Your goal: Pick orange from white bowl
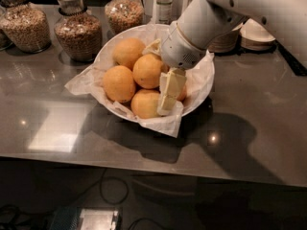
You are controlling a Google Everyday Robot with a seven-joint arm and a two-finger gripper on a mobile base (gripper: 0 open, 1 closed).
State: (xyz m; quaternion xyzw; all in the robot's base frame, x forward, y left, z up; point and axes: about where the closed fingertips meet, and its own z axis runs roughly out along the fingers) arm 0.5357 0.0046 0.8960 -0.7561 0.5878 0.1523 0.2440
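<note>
The wide white bowl (204, 87), lined with crumpled white paper, stands on the grey counter and holds several oranges. Four show in full: one at the back (128, 51), one in the middle (147, 71), one at the left (118, 83) and one at the front (144, 104). Another orange (183, 94) peeks out at the right behind the gripper. My gripper (168, 96), pale yellow, reaches down from the white arm into the right side of the bowl. It sits between the middle and front oranges and the partly hidden one.
Three glass jars of grain (78, 30) stand behind the bowl at the left, with a small bottle (164, 4) beside them. Stacked small white bowls and plates (256, 32) are at the back right. The counter's front edge runs below the bowl.
</note>
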